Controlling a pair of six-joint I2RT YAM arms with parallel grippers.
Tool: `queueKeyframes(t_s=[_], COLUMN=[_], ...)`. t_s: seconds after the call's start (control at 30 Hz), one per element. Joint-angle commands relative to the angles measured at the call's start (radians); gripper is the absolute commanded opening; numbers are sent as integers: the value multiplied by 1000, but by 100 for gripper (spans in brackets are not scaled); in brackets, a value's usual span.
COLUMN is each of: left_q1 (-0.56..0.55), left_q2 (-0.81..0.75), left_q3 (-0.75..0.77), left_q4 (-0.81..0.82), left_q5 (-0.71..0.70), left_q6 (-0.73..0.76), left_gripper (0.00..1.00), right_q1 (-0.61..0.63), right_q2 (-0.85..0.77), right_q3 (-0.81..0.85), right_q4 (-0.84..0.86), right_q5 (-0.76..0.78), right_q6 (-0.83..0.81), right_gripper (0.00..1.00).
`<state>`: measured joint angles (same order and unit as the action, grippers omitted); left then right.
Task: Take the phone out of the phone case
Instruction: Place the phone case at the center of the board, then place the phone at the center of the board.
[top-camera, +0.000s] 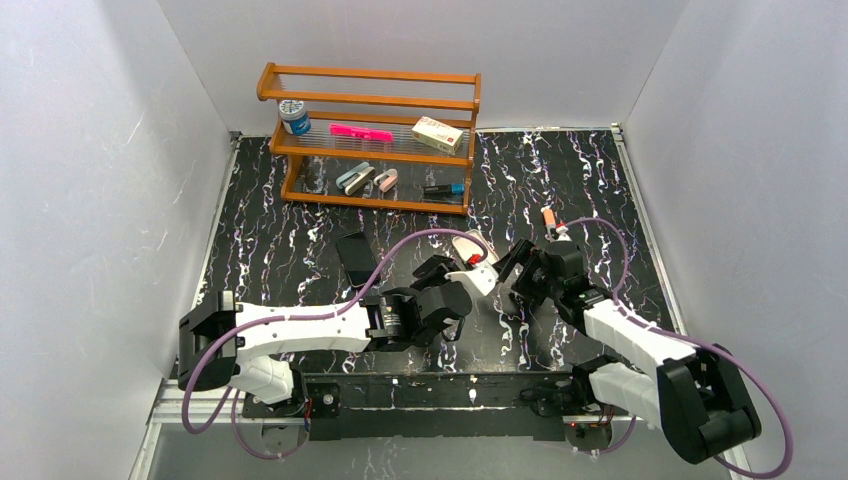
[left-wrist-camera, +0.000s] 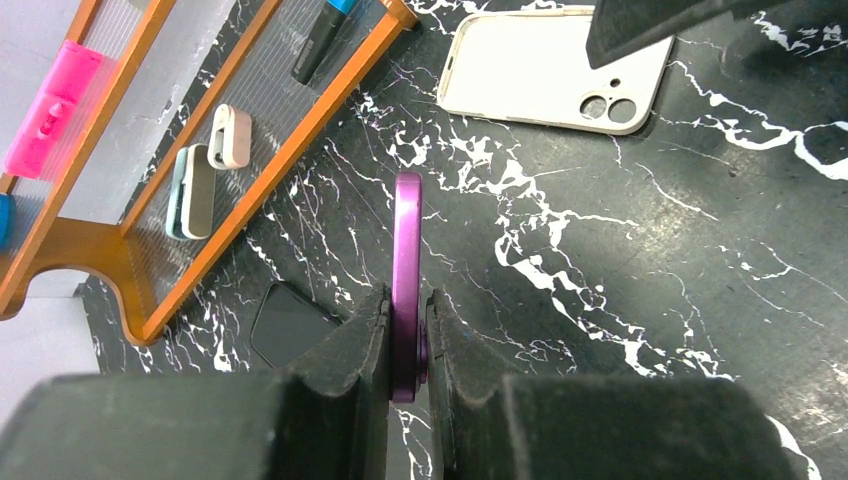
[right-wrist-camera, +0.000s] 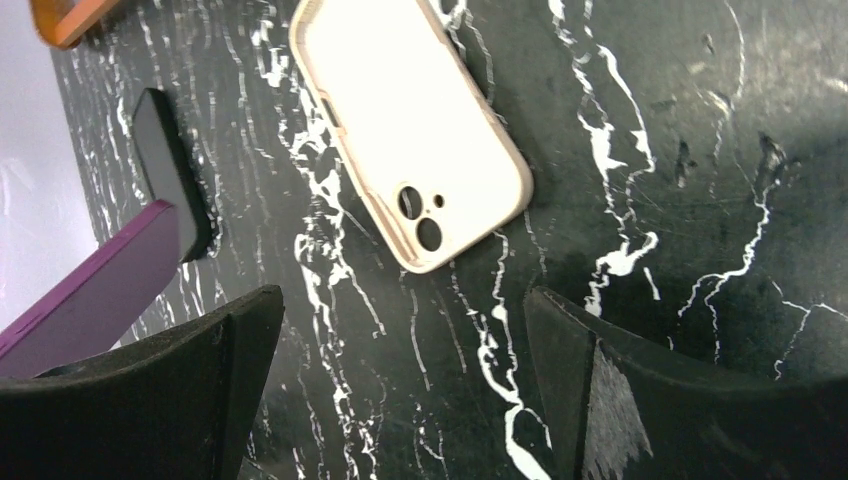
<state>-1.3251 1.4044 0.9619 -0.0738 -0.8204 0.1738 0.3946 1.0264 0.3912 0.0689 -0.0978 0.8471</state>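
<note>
Two grippers: left gripper (left-wrist-camera: 407, 300) clamps the purple phone (left-wrist-camera: 407, 230), right gripper (right-wrist-camera: 402, 300) gapes near the empty case (right-wrist-camera: 400, 110).

The scene was lit brightly and evenly from above, and the white walls (top-camera: 90, 200) were rendered pale and faintly bluish. Only soft shadows were cast on the table (top-camera: 300, 250), towards the lower middle of the top view. In the right wrist view the phone case (right-wrist-camera: 410, 130) was overexposed and its surface washed out. The dark fingers (left-wrist-camera: 340, 380) along the lower edge of the left wrist view were blurred, while the phone (left-wrist-camera: 406, 250) was kept sharp.
</note>
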Motion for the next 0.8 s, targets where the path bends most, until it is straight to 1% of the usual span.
queueKeyframes(t_s=[0.0, 0.1, 0.3, 0.43, 0.5, 0.63, 0.77], left_q1=[12, 12, 12, 12, 10, 10, 7], left_q2=[7, 2, -17, -13, -12, -9, -5], left_q3=[7, -10, -47, -53, -59, -67, -74], left_q4=[40, 53, 114, 144, 162, 194, 212], left_q5=[-1, 38, 63, 84, 84, 90, 99], left_q6=[47, 66, 136, 169, 180, 194, 194], left_gripper=[0, 0, 0, 0, 0, 0, 0], right_q1=[0, 0, 0, 1, 12, 54, 84], right_q2=[-44, -34, 4, 49, 58, 65, 75], right_q3=[111, 172, 283, 309, 296, 254, 211], right_q4=[-94, -101, -129, -111, -85, -19, 61], right_q5=[-93, -212, -385, -491, -502, -473, -452], right_q6=[-71, -51, 13, 86, 124, 205, 282], right_gripper=[99, 97, 93, 86, 83, 80, 74])
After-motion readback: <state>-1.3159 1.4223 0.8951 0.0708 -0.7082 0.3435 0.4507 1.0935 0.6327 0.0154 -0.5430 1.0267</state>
